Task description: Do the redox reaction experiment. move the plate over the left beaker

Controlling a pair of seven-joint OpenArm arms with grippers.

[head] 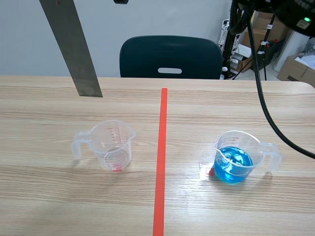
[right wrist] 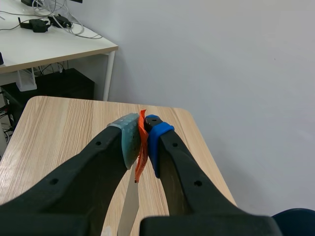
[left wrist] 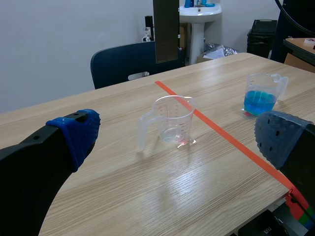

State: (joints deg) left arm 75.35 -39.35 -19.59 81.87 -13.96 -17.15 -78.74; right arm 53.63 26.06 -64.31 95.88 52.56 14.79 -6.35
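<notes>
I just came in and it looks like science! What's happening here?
The robot's right gripper is shut on a long grey metal plate, which hangs above the wooden table, beyond the left clear plastic beaker, not over it yet. The left gripper is open. The other clear beaker holds blue liquid.

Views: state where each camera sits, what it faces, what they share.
Scene: between the arms, facing across the table at left beaker and right beaker; right arm shows overhead.
Left wrist: low, behind the open left gripper, facing both beakers.
Right wrist: high, looking down past the right gripper shut on the plate.
Shared: the plate appears in all three.
</notes>
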